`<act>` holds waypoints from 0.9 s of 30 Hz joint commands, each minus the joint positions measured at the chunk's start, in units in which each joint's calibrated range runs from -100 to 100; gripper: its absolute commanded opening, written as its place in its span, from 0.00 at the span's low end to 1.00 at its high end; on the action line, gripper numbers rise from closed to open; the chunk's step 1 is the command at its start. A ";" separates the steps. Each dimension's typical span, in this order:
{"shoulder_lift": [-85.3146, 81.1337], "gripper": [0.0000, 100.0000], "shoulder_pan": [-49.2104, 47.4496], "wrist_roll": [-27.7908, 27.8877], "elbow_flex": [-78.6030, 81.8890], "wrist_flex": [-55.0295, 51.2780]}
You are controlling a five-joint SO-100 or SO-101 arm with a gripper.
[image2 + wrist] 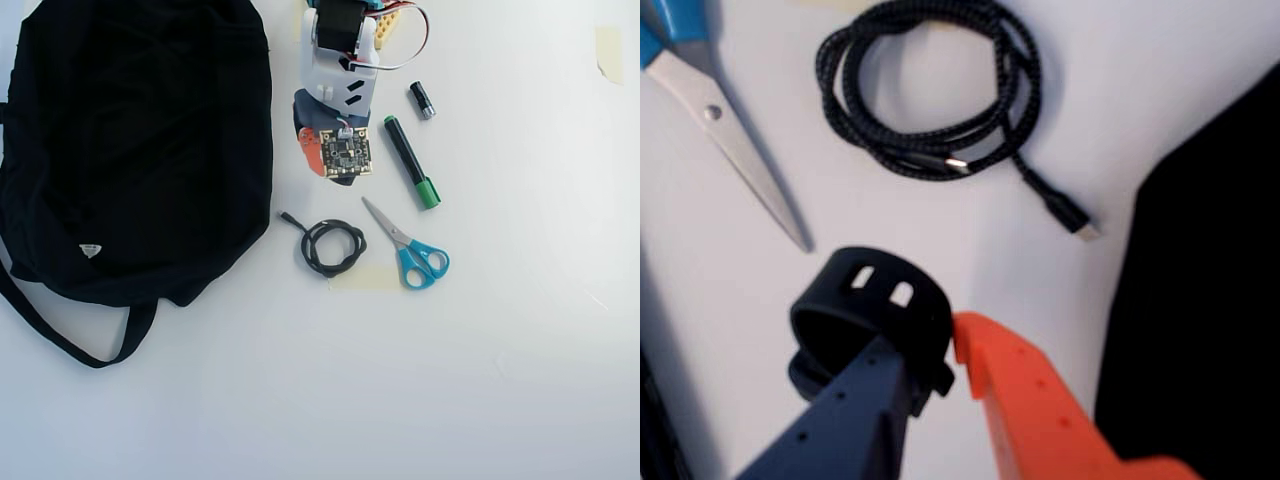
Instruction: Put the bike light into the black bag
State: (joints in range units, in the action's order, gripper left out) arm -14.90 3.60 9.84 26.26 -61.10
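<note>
In the wrist view the bike light (pixel 872 308), a small black block with a round rubbery loop, sits between a dark blue finger (pixel 845 425) and an orange finger (pixel 1025 400). My gripper (pixel 930 348) is shut on it at the block end, and the loop sticks out ahead. The black bag (pixel 1210 300) fills the right edge of that view. From overhead the gripper (pixel 326 165) stands just right of the large black bag (pixel 130 140), apart from it. The bike light is hidden under the arm there.
A coiled black cable (pixel 333 247) lies just below the gripper, with blue-handled scissors (pixel 410 245) to its right. A green marker (pixel 410 160) and a small black-and-silver cylinder (pixel 422 100) lie right of the arm. The bag's strap (pixel 70 335) loops out at lower left.
</note>
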 commanded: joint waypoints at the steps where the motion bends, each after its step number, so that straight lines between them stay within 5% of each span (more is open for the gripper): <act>1: -4.02 0.02 0.59 -1.71 -1.19 -0.23; 11: -8.91 0.02 1.93 -3.92 -2.09 -2.12; 27: -14.48 0.02 3.88 -15.45 -2.54 -1.61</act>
State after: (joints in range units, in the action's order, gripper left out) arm -26.44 6.69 -4.81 26.26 -62.90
